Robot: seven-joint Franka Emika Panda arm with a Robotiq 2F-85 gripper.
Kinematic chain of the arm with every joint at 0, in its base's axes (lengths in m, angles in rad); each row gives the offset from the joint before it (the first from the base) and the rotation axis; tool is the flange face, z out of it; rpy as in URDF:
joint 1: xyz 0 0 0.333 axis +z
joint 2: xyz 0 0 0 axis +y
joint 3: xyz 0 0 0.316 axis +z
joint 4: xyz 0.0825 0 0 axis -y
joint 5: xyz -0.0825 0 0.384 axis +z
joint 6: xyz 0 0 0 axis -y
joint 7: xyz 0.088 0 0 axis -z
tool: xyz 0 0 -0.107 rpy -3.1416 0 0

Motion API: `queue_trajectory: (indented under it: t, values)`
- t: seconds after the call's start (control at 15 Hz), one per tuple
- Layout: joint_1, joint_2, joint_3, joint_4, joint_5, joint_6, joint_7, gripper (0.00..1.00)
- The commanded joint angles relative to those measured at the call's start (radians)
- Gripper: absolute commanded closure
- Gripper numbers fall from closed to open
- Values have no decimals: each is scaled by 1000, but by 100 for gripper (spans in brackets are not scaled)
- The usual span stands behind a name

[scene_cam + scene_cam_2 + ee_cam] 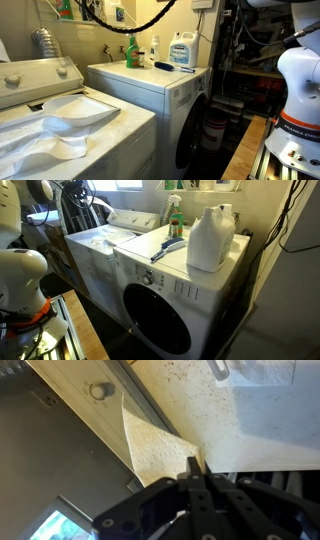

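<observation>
Pincer (195, 470) fills the bottom of the wrist view, black linkage spread left & right, w/ the two fingers drawn narrow so the tips meet at centre; no gap visible btwn them. Beige sheet (155, 445) lies right at the fingertips: its near corner runs up to the tips & appears to touch them, the rest fanning out ahead and to the left of the pincer. That corner is nipped btwn the fingers. Farther ahead-left, beyond the sheet, a pale control panel (75, 405) w/ a round knob (98, 390), well apart from the tips. Ahead-right, a speckled surface (200, 395) in part shadow; a white object (221, 370) sits at the far edge, too cropped to identify. Pincer itself shows dark at the upper left of the second ext. view, above the top-load machine. Both ext. views show a front-load machine (150, 95) (155, 320) carrying a white jug (181, 50) (210, 240) and a green bottle (131, 52) (176, 225) on its top, beside a top-load machine (60, 110).
</observation>
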Motion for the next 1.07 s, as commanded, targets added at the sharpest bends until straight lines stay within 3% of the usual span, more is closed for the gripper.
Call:
queue_trajectory:
  t: [0.0, 0.33, 0.73, 0.87, 0.93, 1.0]
  values:
    - [87, -137, -68, -151, -106, -136, 215, 100]
    - [169, -270, -94, -284, -225, -370, 447, 100]
    - [214, -441, -87, -481, -290, -691, 675, 100]
    - [213, -515, -79, -573, -314, -737, 722, 100]
    - [149, -547, -1, -605, -347, -749, 723, 100]
    - [121, -430, 16, -449, -315, -745, 676, 99]
